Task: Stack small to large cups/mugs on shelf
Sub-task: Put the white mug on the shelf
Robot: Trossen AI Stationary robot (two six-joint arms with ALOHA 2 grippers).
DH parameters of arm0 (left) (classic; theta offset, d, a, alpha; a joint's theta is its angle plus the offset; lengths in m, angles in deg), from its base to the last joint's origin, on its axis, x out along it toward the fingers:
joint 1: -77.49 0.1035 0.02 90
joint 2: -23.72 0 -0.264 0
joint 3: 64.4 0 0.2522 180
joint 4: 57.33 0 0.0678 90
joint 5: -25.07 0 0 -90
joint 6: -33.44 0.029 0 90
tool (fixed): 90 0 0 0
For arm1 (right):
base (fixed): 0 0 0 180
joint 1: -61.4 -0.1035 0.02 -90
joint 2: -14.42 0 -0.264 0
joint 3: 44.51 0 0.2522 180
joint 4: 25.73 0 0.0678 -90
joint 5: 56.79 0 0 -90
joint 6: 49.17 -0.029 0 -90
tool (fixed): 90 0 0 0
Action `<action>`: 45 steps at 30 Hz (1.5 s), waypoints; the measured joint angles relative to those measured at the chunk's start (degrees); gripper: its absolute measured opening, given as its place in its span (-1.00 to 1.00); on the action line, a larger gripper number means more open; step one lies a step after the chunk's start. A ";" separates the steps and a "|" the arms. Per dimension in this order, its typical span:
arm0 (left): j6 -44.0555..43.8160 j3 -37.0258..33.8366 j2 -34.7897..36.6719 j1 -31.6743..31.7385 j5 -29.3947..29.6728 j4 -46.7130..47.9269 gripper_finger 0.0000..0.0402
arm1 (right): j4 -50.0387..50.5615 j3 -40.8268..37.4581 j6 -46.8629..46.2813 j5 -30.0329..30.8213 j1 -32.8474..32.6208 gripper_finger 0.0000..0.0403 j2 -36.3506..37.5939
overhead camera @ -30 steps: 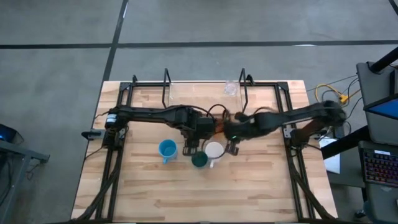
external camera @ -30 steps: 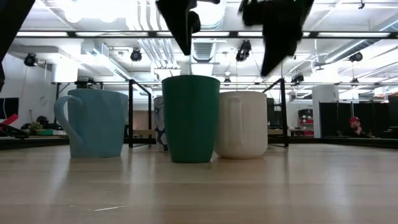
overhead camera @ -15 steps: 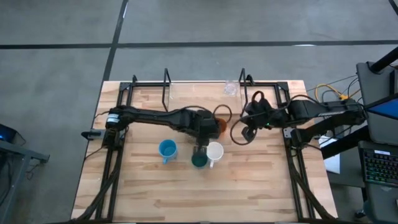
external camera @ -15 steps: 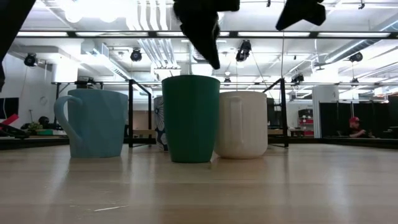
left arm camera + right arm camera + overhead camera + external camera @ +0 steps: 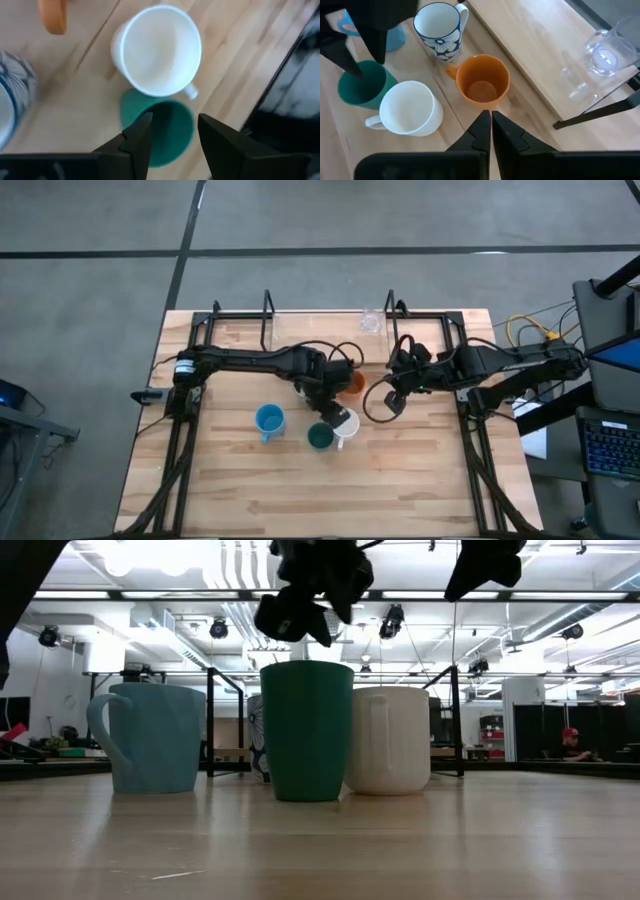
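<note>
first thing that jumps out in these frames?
The tight cluster of mugs mid-table: the green cup touching the white mug, the light blue mug apart on the left-arm side. Right above the green and white pair hangs the left claw, fingers apart and empty. Behind, a clear glass sits alone on the shelf.

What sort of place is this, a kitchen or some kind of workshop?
More likely a lab or open workshop than a kitchen. The low view shows exposed ceiling ducts and rows of strip lights, the overhead view a bare concrete floor, and a keyboard sits beside the wooden table.
</note>
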 joint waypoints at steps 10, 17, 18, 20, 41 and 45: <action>-9.66 0.00 -1.30 0.11 1.55 -4.17 -0.29 | 0.00 0.00 -0.12 4.37 0.00 -0.96 0.11; -12.32 0.17 -5.91 -0.15 2.65 -2.10 -0.29 | 0.10 0.00 1.27 4.35 0.00 -0.96 0.11; -12.32 0.20 -6.27 -0.23 2.61 -2.21 -0.29 | 0.13 0.00 1.41 4.35 0.00 -0.96 0.11; -12.39 0.20 -6.58 -0.31 2.62 -1.79 -0.29 | 0.23 0.00 1.81 4.01 -0.02 -0.96 0.11; -14.03 0.30 -7.19 -0.35 11.71 0.98 -0.29 | 0.23 0.00 3.14 4.15 -0.02 -0.96 0.11; -14.03 0.28 -7.17 -0.53 11.88 0.96 -0.29 | 0.20 0.00 3.13 4.34 -0.02 -0.96 0.11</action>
